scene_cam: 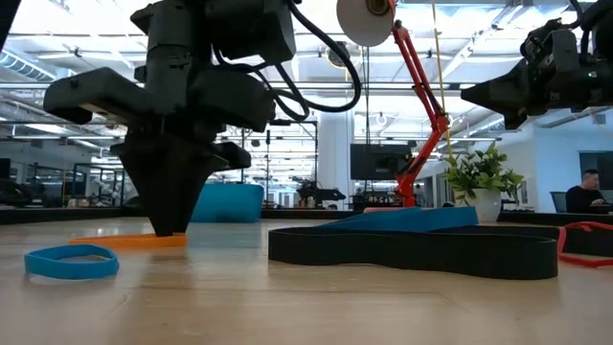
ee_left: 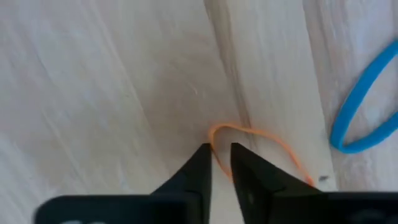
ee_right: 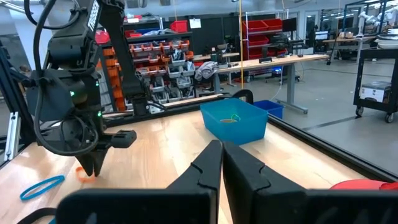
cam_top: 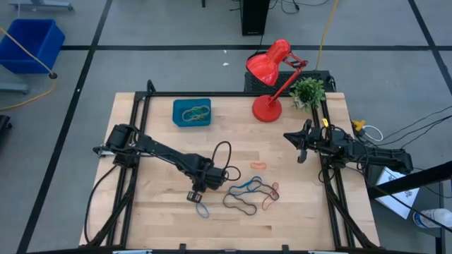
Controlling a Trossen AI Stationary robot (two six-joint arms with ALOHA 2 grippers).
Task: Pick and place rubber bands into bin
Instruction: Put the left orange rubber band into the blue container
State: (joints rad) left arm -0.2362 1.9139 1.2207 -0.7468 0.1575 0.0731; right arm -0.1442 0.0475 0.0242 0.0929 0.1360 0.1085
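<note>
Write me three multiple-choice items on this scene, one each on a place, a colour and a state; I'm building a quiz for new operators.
1. Where does the bin sit?
A. left of the red lamp
B. right of the plant
C. on the floor

2. What colour is the rubber band at the left gripper tips?
A. green
B. orange
C. black

3. How is the right gripper?
A. wide open
B. holding a band
C. shut, empty

Answers: 1 A, the high view shows it left of the lamp. 2 B, the left wrist view shows an orange loop between the nearly closed jaws. 3 C, the right wrist view shows the jaws together with nothing between.
</note>
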